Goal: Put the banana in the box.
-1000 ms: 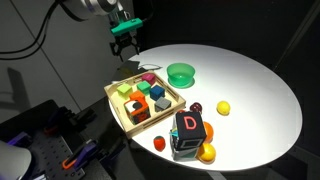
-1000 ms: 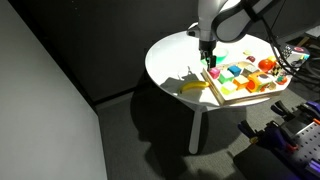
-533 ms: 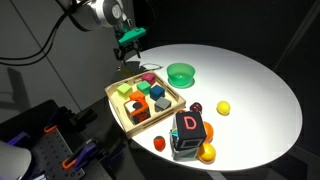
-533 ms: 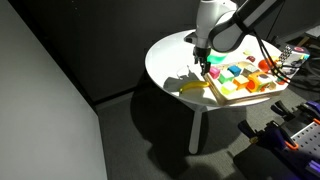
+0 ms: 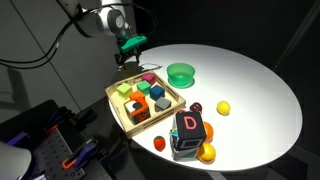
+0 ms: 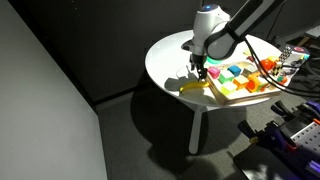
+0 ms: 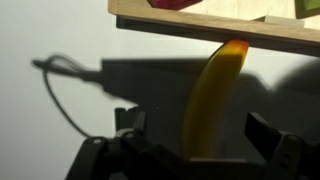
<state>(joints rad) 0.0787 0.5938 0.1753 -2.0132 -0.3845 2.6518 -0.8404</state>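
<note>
The yellow banana [image 7: 210,95] lies on the white table against the wall of the wooden box [image 7: 200,28]. It also shows in an exterior view [image 6: 193,88] at the table's edge. The box [image 5: 117,104] holds several coloured blocks and also shows in the second exterior view [image 6: 224,96]. My gripper [image 7: 200,135] is open above the banana. It is low over the table beside the box in both exterior views [image 5: 126,56] [image 6: 200,72]. In the exterior view with the green bowl the banana is hidden.
A green bowl [image 5: 181,72] sits behind the box. A black cube marked D [image 5: 188,130], a yellow fruit [image 5: 223,107], red fruits [image 5: 198,107] and an orange [image 5: 207,153] lie on the round table. The table edge [image 6: 170,85] is close to the banana.
My gripper has moved down and toward the table edge beside the box, and is now above the banana. The banana and box have not moved.
</note>
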